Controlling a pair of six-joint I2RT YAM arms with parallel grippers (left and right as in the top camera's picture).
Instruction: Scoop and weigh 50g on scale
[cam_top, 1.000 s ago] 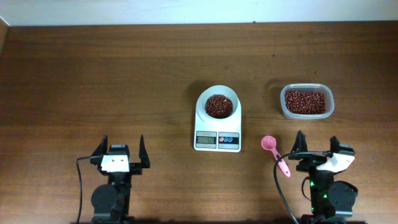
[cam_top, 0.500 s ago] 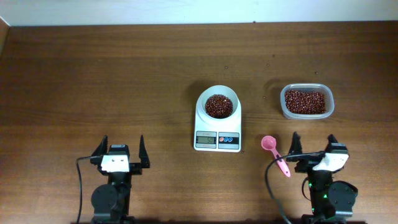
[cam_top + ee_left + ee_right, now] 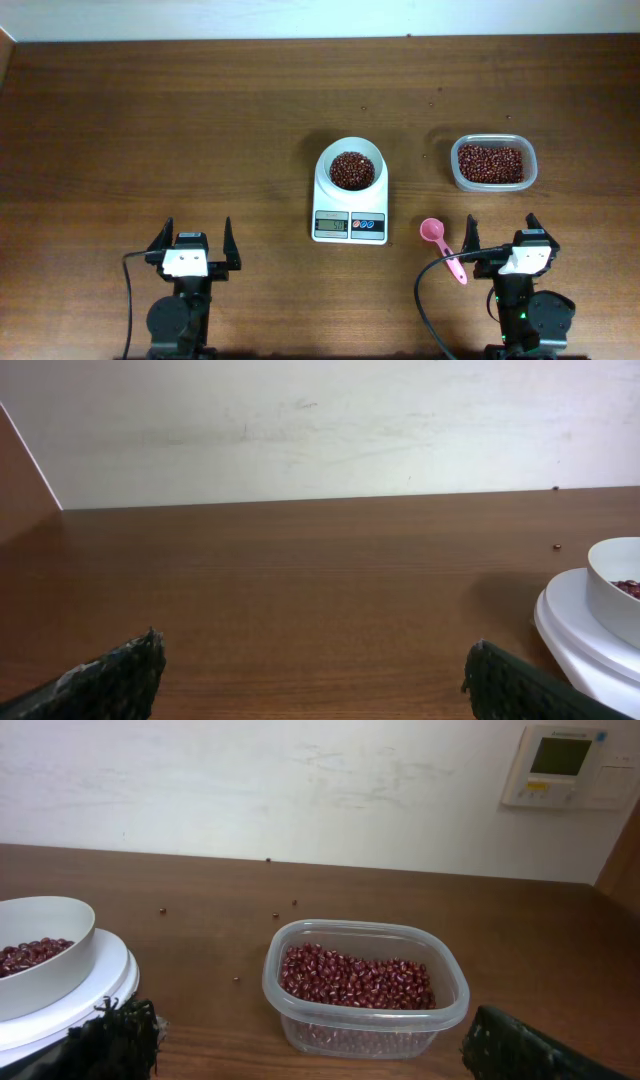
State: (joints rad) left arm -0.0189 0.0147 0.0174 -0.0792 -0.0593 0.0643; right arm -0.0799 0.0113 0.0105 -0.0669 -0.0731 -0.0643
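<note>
The white scale (image 3: 350, 205) stands mid-table with its round bowl (image 3: 351, 144) holding red beans. A pink scoop (image 3: 441, 248) lies empty on the wood to the right of the scale, its handle pointing toward my right gripper (image 3: 499, 235). That gripper is open and empty, just right of the scoop's handle. The right wrist view looks between the fingers (image 3: 115, 1040) at the clear tub (image 3: 365, 1020) of beans, with the scale's bowl (image 3: 40, 970) at the left. My left gripper (image 3: 193, 240) rests open and empty at the front left. In its wrist view the scale (image 3: 590, 635) sits at the right edge.
The clear tub (image 3: 530, 170) of red beans stands right of the scale. A few stray beans (image 3: 237, 980) lie on the wood behind and beside it. A wall runs along the table's far edge. Cables trail from both grippers at the front.
My right gripper has shifted a little left and turned to face straight ahead, ending closer to the scoop's handle. The scoop, scale and left arm have not moved.
</note>
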